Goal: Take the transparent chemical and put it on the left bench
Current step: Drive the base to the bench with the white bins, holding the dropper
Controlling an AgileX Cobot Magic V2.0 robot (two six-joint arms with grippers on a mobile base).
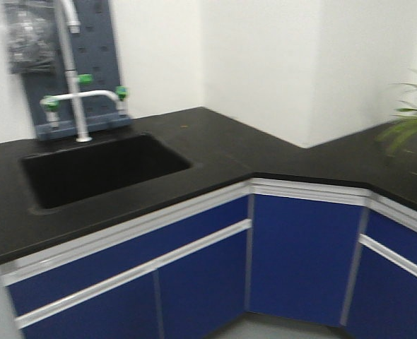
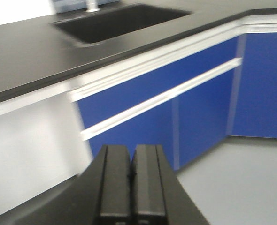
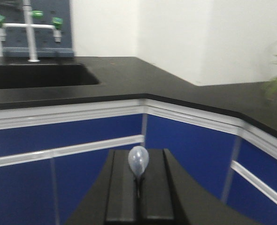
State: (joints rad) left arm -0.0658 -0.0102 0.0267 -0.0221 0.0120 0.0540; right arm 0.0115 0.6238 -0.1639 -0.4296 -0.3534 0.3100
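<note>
My right gripper (image 3: 138,161) is shut on a small metal spoon. Its shiny bowl sticks up between the black fingers; the stem is hidden between them. I hold it in the air in front of blue cabinet doors. My left gripper (image 2: 131,157) is shut with nothing in it, low in front of blue cabinet doors. The left bench with the white bins is out of view in all views. Neither gripper shows in the front view.
A black corner counter (image 1: 215,152) holds a black sink (image 1: 99,169) with a white tap (image 1: 78,99) that has green knobs. Blue cabinet doors (image 1: 300,254) with white rails run below. A green plant (image 1: 413,120) stands at the right. Grey floor (image 2: 242,187) lies below.
</note>
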